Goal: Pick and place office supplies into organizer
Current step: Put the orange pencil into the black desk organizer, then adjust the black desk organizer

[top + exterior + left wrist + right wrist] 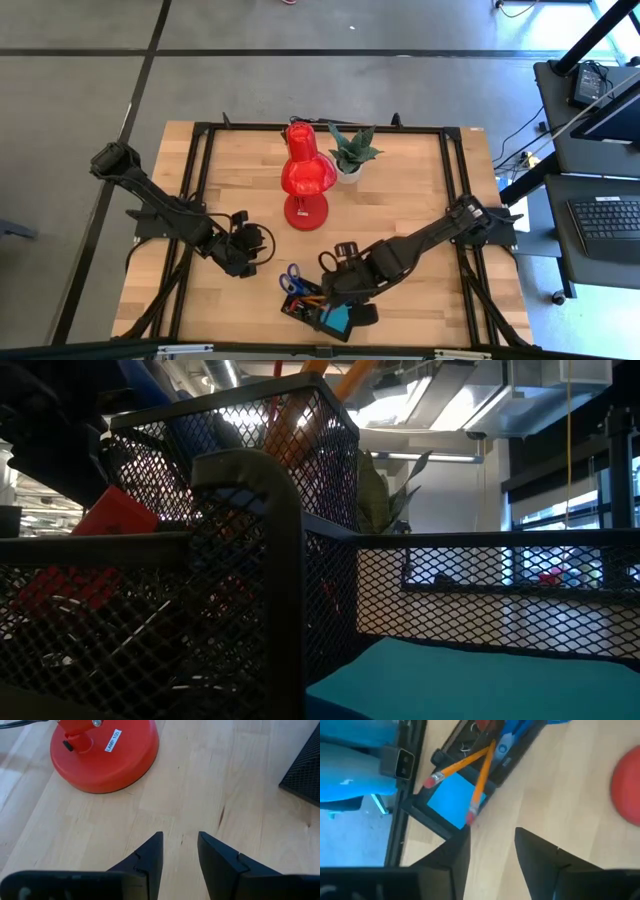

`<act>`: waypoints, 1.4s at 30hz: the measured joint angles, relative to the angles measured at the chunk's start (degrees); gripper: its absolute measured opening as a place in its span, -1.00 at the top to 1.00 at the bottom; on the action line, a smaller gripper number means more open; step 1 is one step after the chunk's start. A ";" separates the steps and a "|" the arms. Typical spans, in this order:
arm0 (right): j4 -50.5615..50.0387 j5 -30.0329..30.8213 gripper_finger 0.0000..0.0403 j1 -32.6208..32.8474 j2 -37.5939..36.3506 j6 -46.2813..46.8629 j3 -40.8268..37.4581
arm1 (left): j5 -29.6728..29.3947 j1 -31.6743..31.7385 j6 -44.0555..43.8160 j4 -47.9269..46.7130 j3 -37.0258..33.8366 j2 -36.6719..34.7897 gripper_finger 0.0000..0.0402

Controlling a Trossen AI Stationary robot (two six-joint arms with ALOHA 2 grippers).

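Note:
The organizer (318,306), a black mesh tray, stands by the table's near edge. In the right wrist view the organizer (445,827) holds the blue note pad (451,802), two orange pencils (479,785) leaning across it, and the blue-handled scissors (517,732). The low view, from close up, shows the organizer's mesh wall (480,595), a red block (120,515) and the note pad (480,680). My right gripper (492,832) hovers open just at the tray's far side (338,283). My left gripper (180,836) is open over bare wood, left of the tray (258,245).
A red desk lamp (305,180) stands mid-table, its base (105,755) just ahead of my left gripper. A small green potted plant (350,152) sits beside the lamp, toward the far edge. Bare wood lies to the lamp's left and right. The table's black frame (402,795) runs along the near edge.

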 joint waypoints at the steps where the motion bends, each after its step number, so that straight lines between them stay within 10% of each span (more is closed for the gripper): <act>1: -0.59 0.52 0.22 0.00 -0.71 -0.01 0.02 | 0.01 0.00 0.00 0.00 0.00 0.00 0.43; 15: -2.77 13.53 0.23 0.64 -12.96 -3.54 -2.36 | 0.43 0.00 0.26 0.39 0.00 0.00 0.42; 21: 21.08 10.20 0.23 -0.79 -23.83 -7.10 -24.99 | 0.46 0.01 1.42 0.39 0.00 0.00 0.42; 28: 67.90 -9.60 0.23 1.11 -30.77 -1.77 -50.82 | 0.39 -0.01 1.47 0.40 0.00 0.00 0.42; 42: 70.40 -1.18 0.23 8.17 -20.41 14.18 -55.13 | 0.33 -0.01 1.47 0.42 0.00 0.00 0.42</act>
